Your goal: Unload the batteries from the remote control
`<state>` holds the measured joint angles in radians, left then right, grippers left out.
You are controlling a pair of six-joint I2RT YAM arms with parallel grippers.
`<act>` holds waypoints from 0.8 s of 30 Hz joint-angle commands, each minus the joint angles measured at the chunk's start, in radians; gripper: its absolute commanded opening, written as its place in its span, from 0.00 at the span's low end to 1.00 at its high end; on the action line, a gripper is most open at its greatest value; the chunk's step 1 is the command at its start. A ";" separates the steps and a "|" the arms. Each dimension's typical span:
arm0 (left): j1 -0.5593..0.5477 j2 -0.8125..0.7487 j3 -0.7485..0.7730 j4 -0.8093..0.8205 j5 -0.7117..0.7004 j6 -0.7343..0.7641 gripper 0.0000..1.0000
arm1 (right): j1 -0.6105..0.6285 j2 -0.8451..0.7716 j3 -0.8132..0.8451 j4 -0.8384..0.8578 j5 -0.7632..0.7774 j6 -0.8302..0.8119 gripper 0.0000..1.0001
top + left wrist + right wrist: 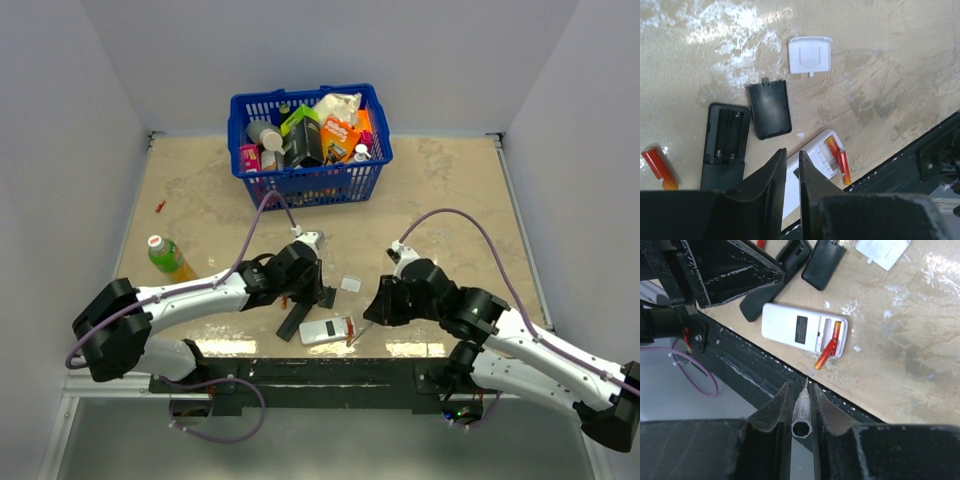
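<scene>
The white remote control (327, 329) lies face down near the front edge with its compartment open. One red battery (836, 330) sits in the compartment and a second battery (825, 355) sticks out tilted over the remote's end. Both also show in the left wrist view (839, 159). A loose red battery (659, 167) lies left of the black remote (726, 145), whose compartment is empty. My left gripper (791, 152) hovers behind the white remote, its jaws almost together with nothing between them. My right gripper (800, 387) is shut on a thin pointed tool (802, 407), just right of the remote over the table's edge.
A black cover plate (770, 109) and a white cover plate (810, 55) lie behind the remotes. A blue basket (310, 180) of groceries stands at the back. A green bottle (165, 255) lies at the left, and a small red item (160, 207) beyond it.
</scene>
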<state>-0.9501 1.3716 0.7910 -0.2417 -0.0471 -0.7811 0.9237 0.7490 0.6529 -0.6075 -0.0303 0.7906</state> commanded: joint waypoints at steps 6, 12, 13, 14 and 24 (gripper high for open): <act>0.002 -0.062 -0.073 0.044 0.038 0.014 0.22 | 0.001 0.041 0.054 -0.123 -0.019 -0.062 0.00; 0.001 -0.065 -0.069 0.050 0.042 0.013 0.22 | 0.001 0.036 0.053 -0.065 0.069 -0.059 0.00; 0.002 -0.065 -0.067 0.047 0.041 0.013 0.22 | 0.001 0.033 0.048 -0.049 0.085 -0.057 0.00; 0.002 -0.066 -0.067 0.038 0.038 0.014 0.23 | 0.003 0.032 0.048 -0.038 0.095 -0.057 0.00; 0.002 -0.112 -0.088 0.015 0.012 -0.003 0.24 | 0.001 0.161 0.099 0.113 0.118 -0.065 0.00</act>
<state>-0.9501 1.3106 0.7212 -0.2291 -0.0162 -0.7815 0.9237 0.8875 0.6853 -0.6041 0.0414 0.7437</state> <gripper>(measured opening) 0.239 0.189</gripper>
